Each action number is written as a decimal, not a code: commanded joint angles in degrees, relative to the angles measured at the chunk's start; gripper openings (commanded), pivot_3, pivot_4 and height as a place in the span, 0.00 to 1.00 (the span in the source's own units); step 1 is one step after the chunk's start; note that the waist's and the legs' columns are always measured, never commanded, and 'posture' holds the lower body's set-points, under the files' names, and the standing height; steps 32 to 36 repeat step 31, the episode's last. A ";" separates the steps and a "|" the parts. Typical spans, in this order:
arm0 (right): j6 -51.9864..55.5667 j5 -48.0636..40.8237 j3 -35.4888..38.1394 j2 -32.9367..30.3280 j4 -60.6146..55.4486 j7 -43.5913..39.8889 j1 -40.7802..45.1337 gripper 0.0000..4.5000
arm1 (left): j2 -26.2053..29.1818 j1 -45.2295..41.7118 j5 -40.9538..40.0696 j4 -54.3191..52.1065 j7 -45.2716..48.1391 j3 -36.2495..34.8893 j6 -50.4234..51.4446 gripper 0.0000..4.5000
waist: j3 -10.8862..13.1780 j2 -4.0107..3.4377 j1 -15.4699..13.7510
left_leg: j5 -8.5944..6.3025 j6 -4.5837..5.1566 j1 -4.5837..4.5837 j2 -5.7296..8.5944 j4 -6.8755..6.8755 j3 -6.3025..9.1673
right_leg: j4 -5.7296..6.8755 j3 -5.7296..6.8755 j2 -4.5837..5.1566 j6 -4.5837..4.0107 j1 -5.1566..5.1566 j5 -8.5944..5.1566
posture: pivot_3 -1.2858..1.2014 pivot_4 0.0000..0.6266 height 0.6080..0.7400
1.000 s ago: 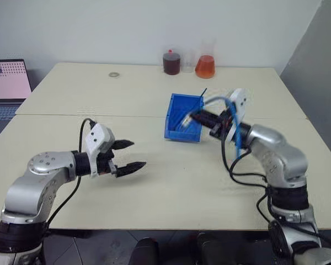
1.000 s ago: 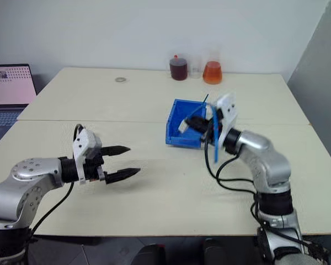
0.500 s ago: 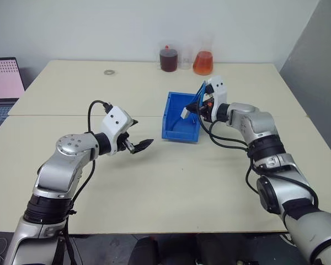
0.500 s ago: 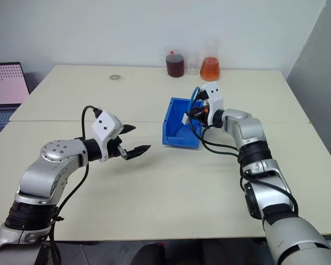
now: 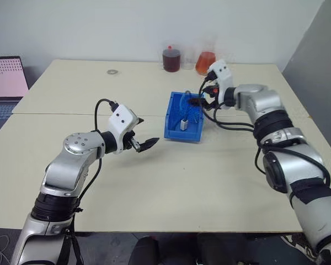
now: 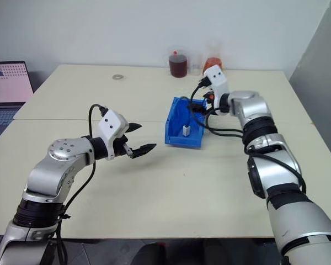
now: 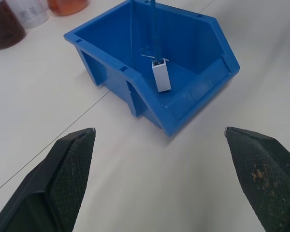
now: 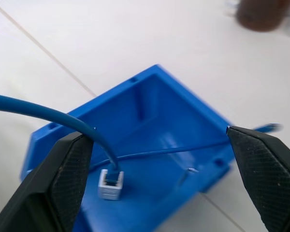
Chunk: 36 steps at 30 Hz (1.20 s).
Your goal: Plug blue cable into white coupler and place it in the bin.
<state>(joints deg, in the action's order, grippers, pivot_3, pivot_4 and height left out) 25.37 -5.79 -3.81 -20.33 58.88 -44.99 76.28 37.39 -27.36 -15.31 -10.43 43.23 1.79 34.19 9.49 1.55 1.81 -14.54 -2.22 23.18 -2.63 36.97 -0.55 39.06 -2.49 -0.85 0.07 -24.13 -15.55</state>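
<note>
Both our grippers stand spread wide and hold nothing. Our right gripper [image 5: 200, 101] hangs over the far rim of the bin [image 5: 173, 130]; our left gripper [image 5: 145, 132] hovers above the table [image 5: 154, 187], near the bin's left side. One white coupler [image 7: 161, 77] stands inside the bin with one blue cable [image 8: 53, 116] plugged into its top. Two flasks [image 5: 171, 59] stand at the table's far edge.

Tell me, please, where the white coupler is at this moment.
The white coupler lies inside the bin, near its lowered front lip, with the blue cable plugged into it; the open right hand is over the bin's far edge.
</note>
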 commanded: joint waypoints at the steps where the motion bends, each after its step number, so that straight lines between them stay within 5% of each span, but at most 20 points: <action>1: 2.82 -1.44 2.65 -4.97 -6.40 -2.80 -0.90 0.99 | -1.48 -0.02 -1.57 -1.52 -1.46 -2.38 0.01 1.00 | 0.00 0.00 -0.06 | 0.00 0.00 0.00 0.00 0.00 0.00 | 0.00 0.00 0.01 0.00 0.00 0.00 | 0.52 0.24 1.00; 11: 20.33 -9.64 9.24 -12.67 -41.27 -3.85 -22.97 0.99 | -3.41 -0.57 -2.17 0.99 -4.19 -4.20 0.47 1.00 | 0.02 -0.04 -0.02 | 0.00 0.00 0.04 0.01 0.06 0.12 | 0.07 0.07 0.02 0.01 0.03 0.00 | 0.52 0.24 1.00; 18: 15.66 -11.87 14.49 -12.63 -64.05 1.12 -41.17 0.99 | -5.68 3.45 -0.10 -1.36 -11.78 -8.36 -2.26 1.00 | 0.01 -0.04 -0.11 | 0.00 0.00 -0.11 0.06 0.02 0.27 | 0.07 0.05 -0.06 0.02 0.10 0.01 | 0.52 0.24 1.00; 25: 4.99 -14.97 15.80 -3.97 -85.09 5.63 -66.35 0.99 | -5.19 15.19 -2.09 -8.84 -15.17 -15.19 1.30 1.00 | 0.03 -0.02 0.11 | 0.00 -0.02 -0.16 -0.10 0.00 0.37 | 0.06 -0.07 0.08 0.04 0.16 -0.01 | 0.52 0.24 1.00; 36: 4.99 -18.18 14.83 -5.25 -84.43 4.18 -66.32 0.99 | -1.04 16.28 -4.06 -7.35 -9.63 -16.09 -0.49 1.00 | 0.15 0.09 0.10 | 0.04 -0.01 -0.81 0.05 0.11 0.26 | -0.03 -0.01 -0.06 0.53 0.81 -0.02 | 0.52 0.24 1.00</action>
